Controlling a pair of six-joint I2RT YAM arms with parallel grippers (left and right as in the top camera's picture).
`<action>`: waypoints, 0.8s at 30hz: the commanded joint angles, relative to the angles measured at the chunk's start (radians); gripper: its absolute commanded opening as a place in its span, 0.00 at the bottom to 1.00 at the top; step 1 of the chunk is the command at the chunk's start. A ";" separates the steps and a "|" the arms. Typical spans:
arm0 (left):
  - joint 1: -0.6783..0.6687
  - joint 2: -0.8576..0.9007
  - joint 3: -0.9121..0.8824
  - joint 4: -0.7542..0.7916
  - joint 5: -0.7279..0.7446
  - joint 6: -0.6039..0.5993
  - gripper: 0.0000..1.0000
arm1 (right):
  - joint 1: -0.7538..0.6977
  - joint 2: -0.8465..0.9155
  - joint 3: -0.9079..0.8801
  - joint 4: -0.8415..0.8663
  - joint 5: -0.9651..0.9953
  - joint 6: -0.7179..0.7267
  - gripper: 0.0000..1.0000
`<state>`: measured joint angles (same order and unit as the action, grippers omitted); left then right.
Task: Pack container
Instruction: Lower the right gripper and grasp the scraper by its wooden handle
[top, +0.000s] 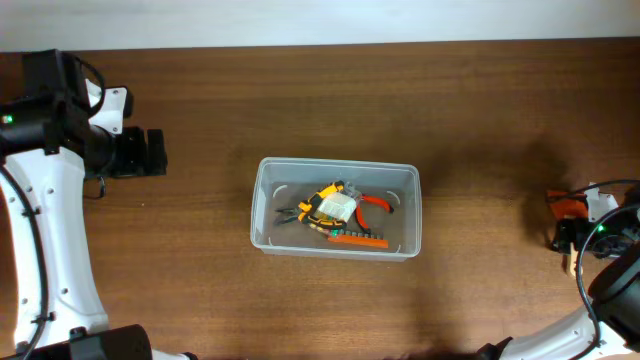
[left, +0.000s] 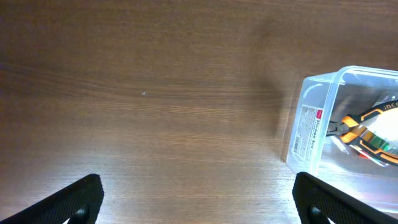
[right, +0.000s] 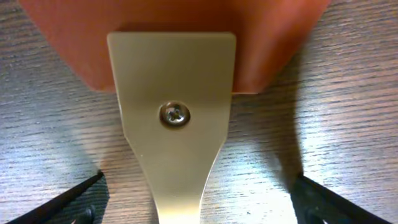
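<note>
The clear plastic container (top: 336, 209) sits mid-table and holds orange-handled pliers (top: 372, 202), a yellow-black tool, a small clear box and an orange bit strip. Its left end shows in the left wrist view (left: 323, 118). My left gripper (top: 152, 152) is open and empty over bare wood (left: 198, 202), well left of the container. My right gripper (right: 199, 208) is open, its fingers either side of a beige handle fixed by a screw to an orange part (right: 174, 25) lying on the table at the far right (top: 568, 207).
The wooden table (top: 480, 110) has its far edge along the top of the overhead view. A white label (left: 309, 127) is on the container's left wall.
</note>
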<state>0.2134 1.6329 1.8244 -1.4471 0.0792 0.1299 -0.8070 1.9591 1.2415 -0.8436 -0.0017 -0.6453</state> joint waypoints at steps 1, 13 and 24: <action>-0.002 0.005 0.011 0.003 0.011 -0.013 0.99 | 0.008 0.011 -0.026 0.008 -0.002 -0.005 0.87; -0.002 0.005 0.011 0.002 0.011 -0.013 0.99 | 0.008 0.011 -0.026 0.014 -0.002 -0.005 0.44; -0.002 0.005 0.011 0.003 0.011 -0.013 0.99 | 0.009 0.011 -0.025 0.031 -0.002 -0.005 0.33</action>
<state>0.2134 1.6329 1.8244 -1.4471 0.0792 0.1299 -0.8055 1.9591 1.2411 -0.8295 -0.0101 -0.6559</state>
